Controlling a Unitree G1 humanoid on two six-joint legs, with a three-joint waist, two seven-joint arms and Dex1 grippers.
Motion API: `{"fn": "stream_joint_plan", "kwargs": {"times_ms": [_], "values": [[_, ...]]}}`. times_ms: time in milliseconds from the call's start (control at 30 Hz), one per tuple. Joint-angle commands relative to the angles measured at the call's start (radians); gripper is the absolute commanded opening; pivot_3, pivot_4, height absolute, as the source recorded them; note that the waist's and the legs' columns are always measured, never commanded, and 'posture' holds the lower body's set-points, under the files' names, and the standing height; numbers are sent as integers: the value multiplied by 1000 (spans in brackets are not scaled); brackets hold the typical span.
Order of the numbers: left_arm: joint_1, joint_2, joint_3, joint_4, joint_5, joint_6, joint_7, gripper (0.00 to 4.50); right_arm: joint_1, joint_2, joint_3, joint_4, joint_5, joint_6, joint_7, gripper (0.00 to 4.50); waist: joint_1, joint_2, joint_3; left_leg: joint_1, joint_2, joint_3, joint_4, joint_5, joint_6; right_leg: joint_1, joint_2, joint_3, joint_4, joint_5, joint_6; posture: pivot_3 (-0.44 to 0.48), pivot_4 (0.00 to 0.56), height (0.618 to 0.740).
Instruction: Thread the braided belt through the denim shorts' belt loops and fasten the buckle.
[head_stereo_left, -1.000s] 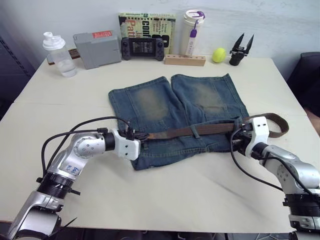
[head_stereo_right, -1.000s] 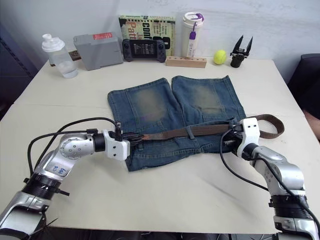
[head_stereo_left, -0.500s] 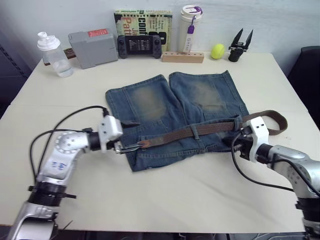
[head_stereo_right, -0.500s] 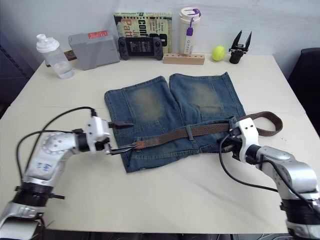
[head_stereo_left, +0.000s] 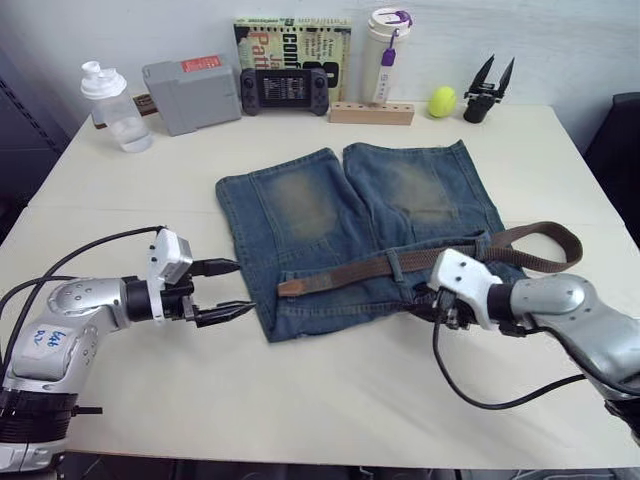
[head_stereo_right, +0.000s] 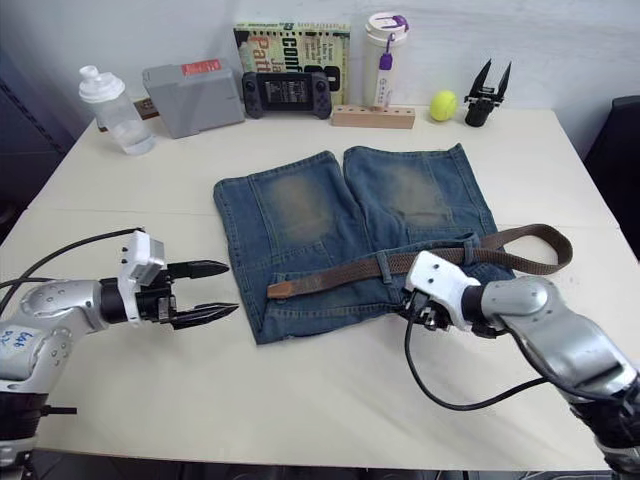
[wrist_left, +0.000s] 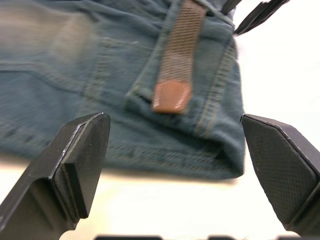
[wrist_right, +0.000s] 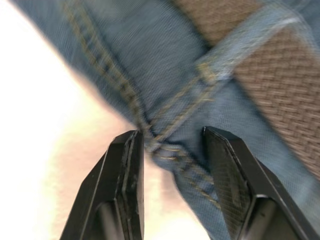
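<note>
L gripper (head_stereo_left: 222, 290) hovers over bare table (head_stereo_left: 330, 400), just off the L edge of the denim shorts (head_stereo_left: 350, 225); fingers spread wide, nothing between them; in L wrist view the two pads frame the shorts' hem w/ the belt tip between. R gripper (wrist_right: 172, 150) sits at the near waistband edge on the R side; fingers apart, straddling the stitched denim edge, not closed on it per R wrist view; a belt loop (wrist_right: 240, 50) crosses the strap just beyond.

Denim shorts lie flat mid-table, legs pointing to the far side, waistband toward the robot. Braided belt (head_stereo_left: 345, 275) runs along the waistband; smooth leather tip (wrist_left: 171, 96) lies free on the denim near the L end; strap passes under a loop approx mid-waist (head_stereo_left: 396, 264); R end curls in a loop off the shorts onto the table (head_stereo_left: 555, 245). Buckle: cannot tell where it lies.

Far edge, L to R: clear shaker bottle (head_stereo_left: 115, 105); grey box w/ red label (head_stereo_left: 190, 92), text unreadable; handheld game console (head_stereo_left: 283, 88); book (head_stereo_left: 292, 45), partial lettering "conf" and "Patt"; white tumbler w/ purple strap (head_stereo_left: 386, 55); wooden block (head_stereo_left: 371, 112); tennis ball (head_stereo_left: 441, 101); spare black gripper (head_stereo_left: 490, 92).
</note>
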Motion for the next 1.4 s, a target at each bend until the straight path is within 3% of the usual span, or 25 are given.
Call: {"fn": "stream_joint_plan", "kwargs": {"times_ms": [33,200,400,533,700,767,800,833,867,1000,1100,1233,1333,1400], "values": [[7,-6,16,-37,2,4,13,4500,-16,-19,18,92,-154,-128,-32,1609,0,0,0,0,0,0,0,0,0,0,0,0,0,0,0,0,150,697],[-1,-23,5,-26,18,-9,24,4500,9,-96,-39,197,-203,-308,37,83,4,0,0,1,-1,1,0,1,0,0,0,0,1,0,0,0,150,697],[-29,-66,-20,-27,32,-12,40,4500,-48,-155,-51,497,-305,-594,91,83,21,0,0,1,-1,2,0,3,2,1,0,0,0,0,1,0,150,697],[-45,-103,-42,-42,40,-6,56,4500,-141,-125,-39,700,-370,-727,81,83,21,0,0,1,-1,3,0,4,4,1,0,0,1,1,1,0,150,697],[-65,-145,-74,-57,53,3,86,4500,-187,-98,-58,806,-401,-742,70,83,19,1,0,1,-1,3,0,5,6,1,0,0,0,1,1,0,150,697],[-69,-156,-85,-61,68,-10,95,4500,-168,-109,-103,750,-343,-682,111,810,20,1,0,1,-1,2,0,6,6,1,0,0,0,1,1,0,150,697],[-71,-160,-90,-61,77,-17,102,4500,-146,-129,-130,693,-308,-635,145,818,22,1,0,1,-1,2,0,6,6,1,0,0,0,1,1,0,150,697],[-73,-163,-93,-61,79,-18,105,4500,-124,-148,-162,626,-267,-583,181,1374,23,1,0,1,-1,1,0,6,6,2,0,0,0,1,1,0,150,697],[-76,-162,-99,-64,79,-14,100,4500,-103,-170,-203,543,-216,-502,222,1482,24,2,1,1,-1,1,0,6,6,2,0,0,0,1,1,0,150,697],[-99,-170,-117,-80,67,19,89,4500,-43,-214,-379,226,60,-58,314,3385,20,3,2,0,-1,0,0,6,7,1,0,0,0,1,1,0,150,697],[-121,-174,-130,-76,74,24,86,4500,-13,-135,-504,69,279,268,251,4430,17,2,1,1,1,-3,0,5,7,3,1,-2,-1,1,1,0,150,697],[-133,-165,-144,-76,93,14,78,4500,26,153,-672,-69,474,534,3,4430,22,-3,-1,0,0,-5,-3,3,2,3,1,-2,-2,0,0,0,150,697],[-135,-168,-134,-77,97,13,88,4500,-5,359,-797,-63,591,895,-105,4430,22,0,1,0,-1,-4,-4,5,4,2,0,-2,-2,1,0,0,150,697],[-135,-167,-134,-75,116,-1,97,4500,-43,496,-890,-51,620,962,-205,4430,22,0,1,-1,-1,-4,-4,6,5,2,0,-2,-2,1,0,0,150,697]]}}
